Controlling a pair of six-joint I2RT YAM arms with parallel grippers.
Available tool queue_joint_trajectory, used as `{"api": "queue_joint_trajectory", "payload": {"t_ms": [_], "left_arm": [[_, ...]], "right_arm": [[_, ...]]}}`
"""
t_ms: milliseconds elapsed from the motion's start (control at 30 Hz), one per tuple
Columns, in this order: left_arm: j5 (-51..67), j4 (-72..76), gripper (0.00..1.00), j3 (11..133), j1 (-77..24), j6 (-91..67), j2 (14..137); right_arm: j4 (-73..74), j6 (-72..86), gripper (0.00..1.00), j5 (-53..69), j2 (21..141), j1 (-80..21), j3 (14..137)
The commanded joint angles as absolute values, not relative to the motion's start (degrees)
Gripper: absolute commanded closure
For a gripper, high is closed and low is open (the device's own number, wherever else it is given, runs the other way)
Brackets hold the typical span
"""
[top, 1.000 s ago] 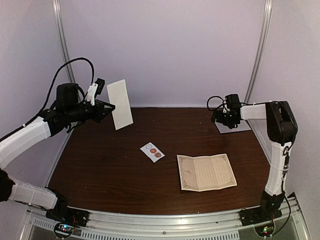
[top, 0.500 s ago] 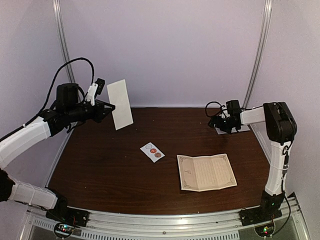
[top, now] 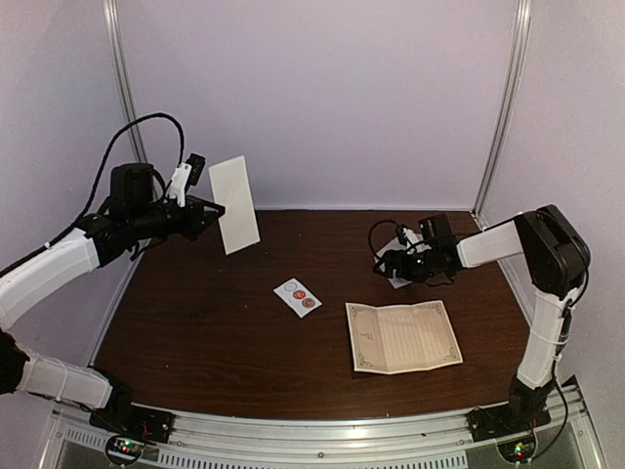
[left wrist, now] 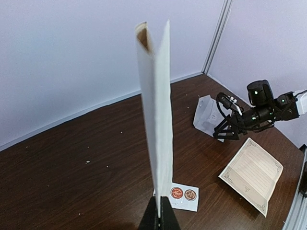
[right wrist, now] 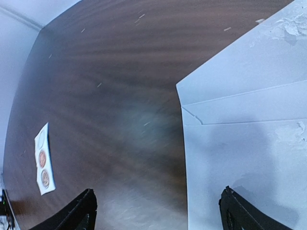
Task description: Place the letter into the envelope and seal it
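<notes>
So the right gripper has slid in from the back right corner toward the middle of the dark brown wooden worktop. The pale grey-white paper envelope with a triangular flap came along with it. Its jaws are spread wide open over the envelope, which lies flat just behind the cream letter sheet with an ornate border. The left gripper hasn't budged. It's clamped on the left edge of a tall white rectangular paper sleeve, held upright over the back left. A small white strip with round stickers sits mid-worktop.
</notes>
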State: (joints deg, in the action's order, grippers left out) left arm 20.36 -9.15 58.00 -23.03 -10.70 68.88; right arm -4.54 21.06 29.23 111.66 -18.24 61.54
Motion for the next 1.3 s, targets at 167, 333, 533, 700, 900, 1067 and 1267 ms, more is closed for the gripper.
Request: {"api": "queue_joint_trajectory", "payload": {"t_ms": [167, 333, 533, 700, 900, 1067, 1267], "left_arm": [[19.74, -7.46, 1.0, 57.31, -23.2, -9.37, 68.37], [18.91, -7.45, 1.0, 57.13, -23.2, -9.03, 68.39], [18.26, -7.44, 1.0, 57.06, -23.23, -8.85, 68.51], [18.39, -7.46, 1.0, 57.13, -23.2, -8.87, 68.66], [18.37, -7.41, 1.0, 57.13, -23.2, -8.85, 68.63], [18.57, -7.48, 1.0, 57.13, -23.2, -8.87, 68.81], [18.41, -7.46, 1.0, 57.13, -23.2, -8.75, 68.93]], "right_arm": [[5.49, 20.04, 0.11, 35.96, 111.23, -33.48, 57.39], [6.91, 20.18, 0.12, 35.19, 105.86, -35.96, 58.73], [11.43, 24.78, 0.08, 23.16, 96.62, -35.44, 60.67], [14.46, 31.86, 0.05, 10.59, 93.11, -31.55, 58.59], [12.74, 33.8, 0.04, 5.79, 94.99, -28.74, 58.22], [10.85, 33.45, 0.05, 4.45, 100.18, -28.74, 60.85], [9.31, 32.79, 0.05, 3.2, 106.13, -28.65, 63.54]]}}
